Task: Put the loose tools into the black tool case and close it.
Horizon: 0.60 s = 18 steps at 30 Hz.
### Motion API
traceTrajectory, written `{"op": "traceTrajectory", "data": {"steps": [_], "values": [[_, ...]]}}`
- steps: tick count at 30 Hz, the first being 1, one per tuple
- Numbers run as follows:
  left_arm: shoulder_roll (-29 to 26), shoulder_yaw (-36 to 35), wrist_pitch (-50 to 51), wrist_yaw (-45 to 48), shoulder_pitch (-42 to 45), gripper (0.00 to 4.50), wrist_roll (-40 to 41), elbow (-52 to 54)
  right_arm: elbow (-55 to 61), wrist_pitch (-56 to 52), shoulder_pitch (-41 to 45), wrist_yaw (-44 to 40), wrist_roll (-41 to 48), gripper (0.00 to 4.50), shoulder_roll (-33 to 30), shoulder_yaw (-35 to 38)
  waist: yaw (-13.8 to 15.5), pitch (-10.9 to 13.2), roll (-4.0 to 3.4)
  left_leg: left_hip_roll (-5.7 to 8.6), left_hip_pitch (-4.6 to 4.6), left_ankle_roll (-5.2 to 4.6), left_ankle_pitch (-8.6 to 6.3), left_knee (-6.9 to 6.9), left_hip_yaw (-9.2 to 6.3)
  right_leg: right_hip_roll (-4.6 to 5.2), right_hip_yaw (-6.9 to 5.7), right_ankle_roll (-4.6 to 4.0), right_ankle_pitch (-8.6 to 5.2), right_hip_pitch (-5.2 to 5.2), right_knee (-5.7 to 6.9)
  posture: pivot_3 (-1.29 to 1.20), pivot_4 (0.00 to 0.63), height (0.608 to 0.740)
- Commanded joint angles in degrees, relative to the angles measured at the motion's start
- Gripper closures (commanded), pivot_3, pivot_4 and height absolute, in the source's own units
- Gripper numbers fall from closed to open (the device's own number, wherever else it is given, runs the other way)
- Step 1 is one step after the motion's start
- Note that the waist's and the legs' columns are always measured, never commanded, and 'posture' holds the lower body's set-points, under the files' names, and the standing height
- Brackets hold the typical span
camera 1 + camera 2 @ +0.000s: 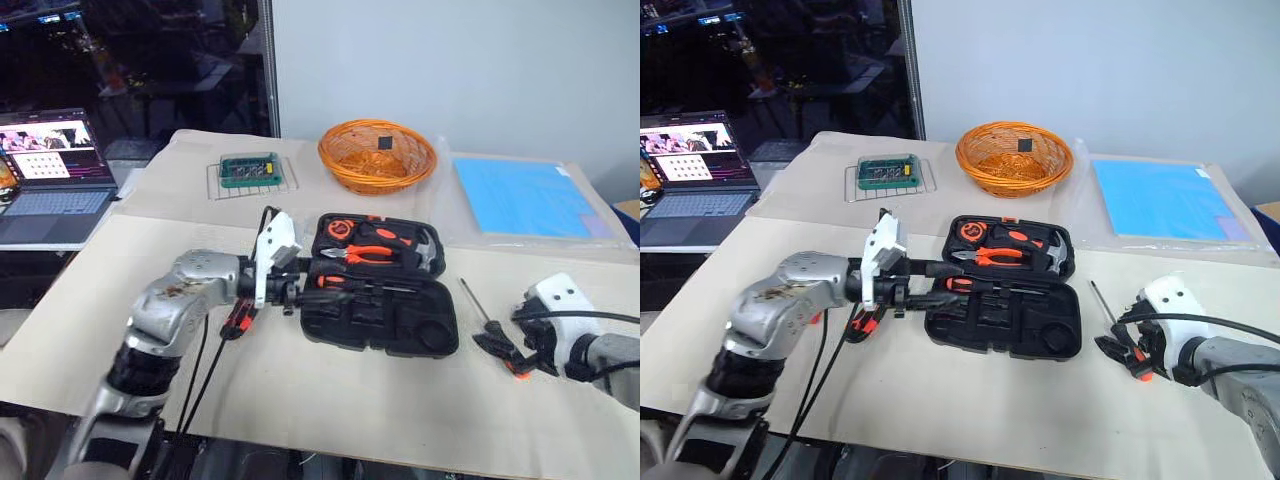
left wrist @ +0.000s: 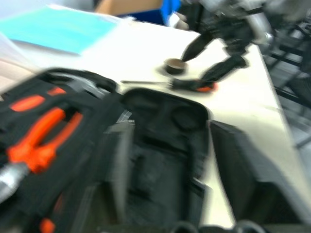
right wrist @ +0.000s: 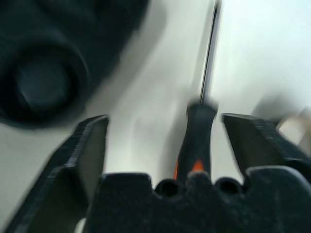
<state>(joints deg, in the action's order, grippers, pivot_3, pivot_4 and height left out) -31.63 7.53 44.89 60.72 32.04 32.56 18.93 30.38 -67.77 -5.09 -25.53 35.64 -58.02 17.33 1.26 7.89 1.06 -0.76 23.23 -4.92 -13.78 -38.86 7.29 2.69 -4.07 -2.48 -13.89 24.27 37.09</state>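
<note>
Even overhead lighting illuminates the table [image 1: 330, 400] brightly; shadows beneath the black tool case [image 1: 380, 285] are soft and short, while the laptop [image 1: 50, 175] screen glows against a dark background. The left wrist view exhibits heavy motion blur. The right wrist view is defocused, particularly the right gripper's fingers [image 3: 87, 145] and the screwdriver [image 3: 197, 131].

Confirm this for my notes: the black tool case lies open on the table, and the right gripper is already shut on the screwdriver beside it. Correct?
Not quite. The black tool case lies open, but the right gripper is open, its fingers either side of the screwdriver handle without touching it, as the right wrist view shows.
</note>
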Motion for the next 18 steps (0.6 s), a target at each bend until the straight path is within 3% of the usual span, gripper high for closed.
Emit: {"op": "traceTrajectory", "data": {"steps": [1, 5, 10, 13, 15, 18], "values": [[-1.09, -1.53, 2.05, 0.20, 0.05, 0.11, 4.25, 4.70, -3.45, 0.03, 1.14, -0.41, -3.62, 0.69, -2.18, -2.04, 0.15, 0.00, 0.00, 0.00, 0.00, -0.01, -0.01, 0.00, 0.00, 0.00, 0.00, 0.01, 0.00, -0.01, -0.01, 0.00, 0.150, 0.740], [-1.64, -1.66, 2.29, -0.78, -0.51, 0.11, 5.55, 5.49, -6.59, 0.62, 2.18, -1.76, -4.83, 0.69, -1.72, -4.19, 0.01, 0.01, 0.01, 0.00, 0.00, -0.01, -0.01, 0.01, 0.01, -0.01, 0.02, 0.03, 0.00, 0.00, -0.01, 0.00, 0.150, 0.740], [-2.44, -1.76, 1.43, -1.06, -0.89, 0.00, 6.22, 5.11, -5.97, -0.35, 2.29, -0.76, -7.15, 2.12, -2.23, -5.31, -0.13, 0.01, 0.02, 0.00, -0.03, -0.01, -0.01, 0.02, 0.01, -0.04, 0.02, 0.04, 0.00, -0.02, 0.00, 0.00, 0.150, 0.740], [-2.46, -2.10, 0.77, -1.66, -1.33, 0.00, 6.65, 5.06, -3.92, -1.04, 2.19, -0.71, -6.87, 3.23, -0.94, -2.76, 0.03, 0.02, 0.03, 0.00, 0.00, -0.01, -0.01, 0.00, 0.02, -0.02, 0.04, 0.09, 0.03, -0.02, -0.01, 0.00, 0.150, 0.740], [-1.76, -3.05, -0.51, -3.24, -1.81, 0.00, 6.26, 4.98, -0.48, -1.11, 1.98, -1.20, -5.81, 3.51, -0.22, 0.29, 0.07, 0.02, 0.03, 0.00, 0.01, -0.01, -0.01, 0.01, 0.02, -0.02, 0.04, 0.10, 0.03, 0.00, -0.03, 0.00, 0.150, 0.740], [-0.19, -4.73, -3.64, -6.81, -3.23, 0.00, 4.43, 4.71, 4.96, -2.29, 4.27, -2.66, -3.05, 3.51, 0.44, 3.66, -0.03, 0.06, -0.02, 0.00, 0.04, 0.03, 0.01, 0.04, 0.02, -0.02, 0.04, 0.09, 0.02, 0.06, -0.02, 0.00, 0.150, 0.740]]}}
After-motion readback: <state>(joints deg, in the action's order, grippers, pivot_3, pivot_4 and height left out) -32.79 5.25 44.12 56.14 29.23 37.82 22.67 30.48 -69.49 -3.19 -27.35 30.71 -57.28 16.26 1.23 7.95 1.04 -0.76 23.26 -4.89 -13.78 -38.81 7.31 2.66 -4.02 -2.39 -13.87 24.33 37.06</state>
